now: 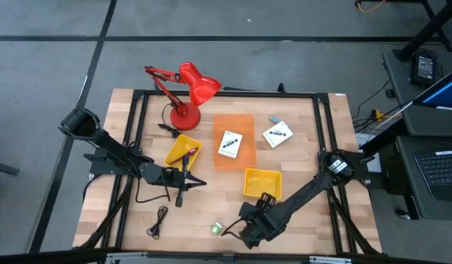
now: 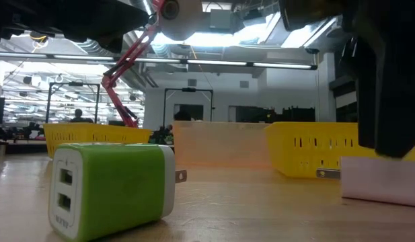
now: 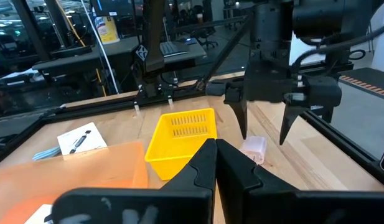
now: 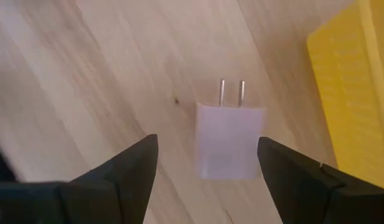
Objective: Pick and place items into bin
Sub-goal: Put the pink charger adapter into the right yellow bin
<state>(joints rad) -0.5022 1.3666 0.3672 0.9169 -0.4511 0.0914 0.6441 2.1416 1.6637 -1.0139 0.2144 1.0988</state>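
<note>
Pink charger [image 4: 230,143] lies beside a yellow bin [image 4: 356,93], under the right hand [image 4: 207,171], open.

The left arm reaches in from the left side, bent low over the desk. Its left gripper [image 1: 187,181] is closed tight, fingers pressed together. The right arm stretches from the right side toward the front. Its right gripper [image 1: 238,228] points down, fingers [image 4: 126,163] spread wide apart.
</note>
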